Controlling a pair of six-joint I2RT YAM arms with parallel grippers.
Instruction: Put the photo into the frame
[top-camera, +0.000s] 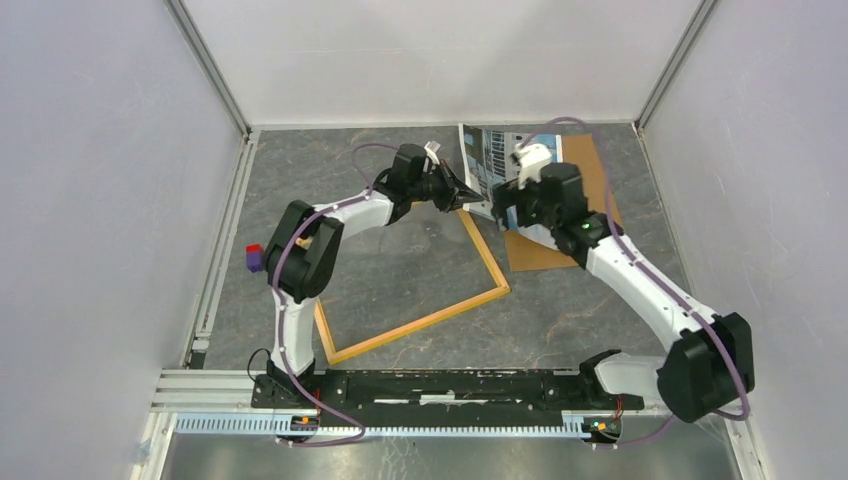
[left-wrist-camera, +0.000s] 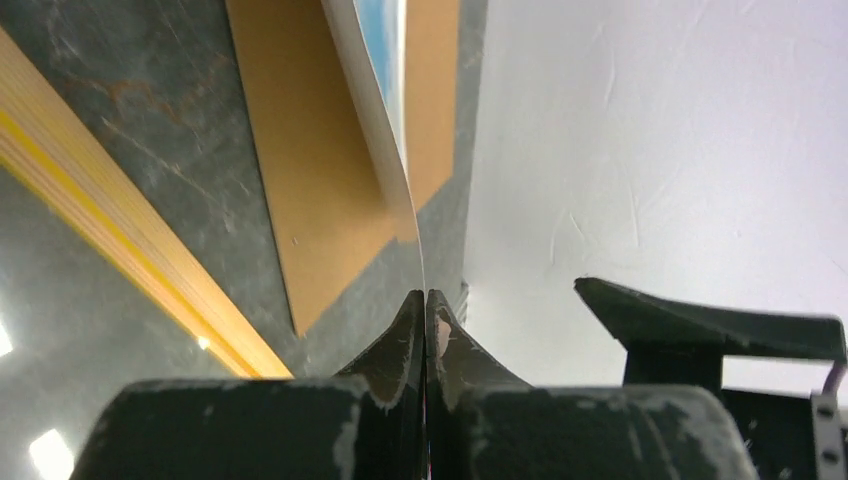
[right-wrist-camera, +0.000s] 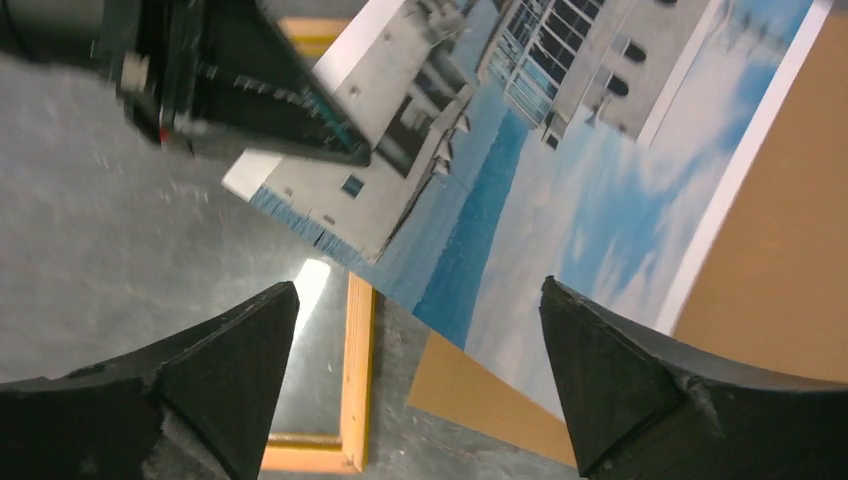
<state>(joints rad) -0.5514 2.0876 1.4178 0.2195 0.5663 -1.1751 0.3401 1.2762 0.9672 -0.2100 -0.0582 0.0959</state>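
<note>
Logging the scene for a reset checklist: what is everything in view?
photo: one, blue and pale, white-edged, raised at the left side, over the board
frame: one, orange-yellow wood, flat mid-table
board: one, brown, flat, far right
small block: one, red and purple, beside the left arm's elbow
table: one, mottled grey
left gripper: black, shut on the photo's edge
right gripper: black, open, above the photo

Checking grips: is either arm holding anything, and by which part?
The left gripper is shut on the photo, pinching its thin edge near a corner. The right gripper is open and holds nothing.
</note>
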